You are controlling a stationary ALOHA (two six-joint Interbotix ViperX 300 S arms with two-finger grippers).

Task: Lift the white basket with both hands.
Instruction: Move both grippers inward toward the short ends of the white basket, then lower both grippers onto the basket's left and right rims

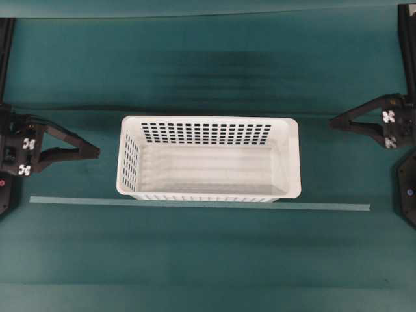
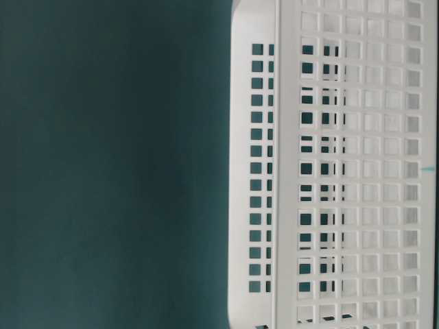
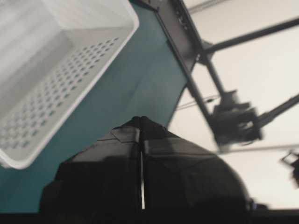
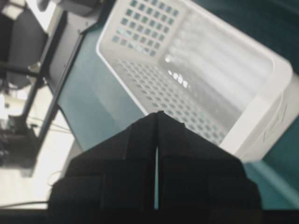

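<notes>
The big white plastic basket with rows of little holes in its walls [image 1: 208,158] sits in the middle of the dark green table [image 1: 208,260], touching a thin pale strip of tape [image 1: 325,206] along its 6 o'clock side. The left black gripper [image 1: 96,151] is at the basket's 9 o'clock and the right black gripper [image 1: 332,121] at its 3 o'clock, both off it with their fingers pressed together at the tips. The table-level view is turned sideways and cuts the basket off, and both arms run off the overhead picture.
</notes>
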